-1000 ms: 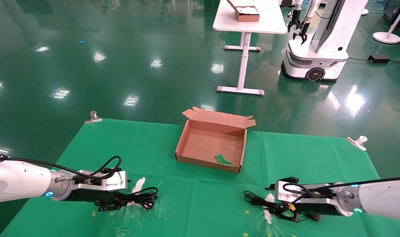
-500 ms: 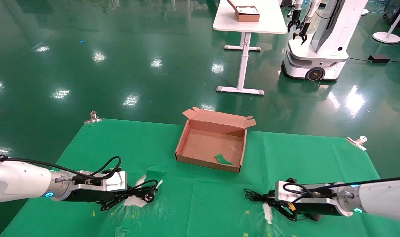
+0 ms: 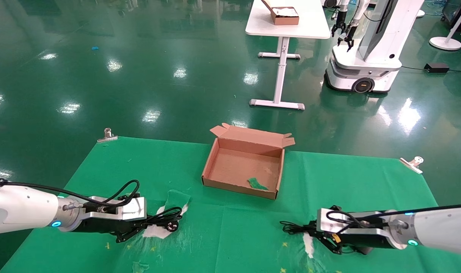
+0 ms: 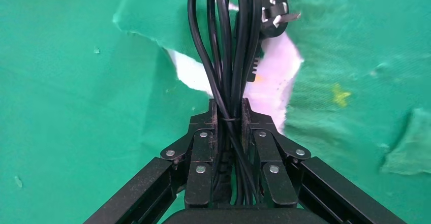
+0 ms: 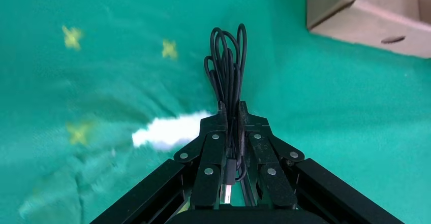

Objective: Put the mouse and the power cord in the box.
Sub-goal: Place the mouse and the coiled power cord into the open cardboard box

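Note:
My left gripper [image 3: 141, 227] [image 4: 228, 107] is shut on the power cord [image 3: 166, 219] [image 4: 226, 41], a thick black looped bundle just above the cloth at the near left. Its pronged plug [image 4: 277, 5] points toward me. At the near right, my right gripper [image 3: 311, 230] [image 5: 229, 109] is shut on the mouse's thin coiled cable [image 3: 293, 227] [image 5: 227, 61], whose USB end sits between the fingers. The mouse body is mostly hidden under that gripper; a dark bit [image 3: 362, 250] shows. The open brown box [image 3: 214, 159] [image 5: 366, 21] lies mid-table, beyond both grippers.
The green table cloth is torn, baring white patches [image 3: 154, 232] [image 3: 307, 242] by each gripper, with a raised flap [image 3: 177, 198]. A green scrap [image 3: 257, 184] lies in the box. Metal clips [image 3: 107, 135] [image 3: 412, 163] hold the far corners. A white table [image 3: 287, 26] and another robot [image 3: 367, 49] stand beyond.
Both grippers have closed on their cables. The torn cloth flap beside the power cord has folded up, and the cord's plug has shifted slightly away from me.

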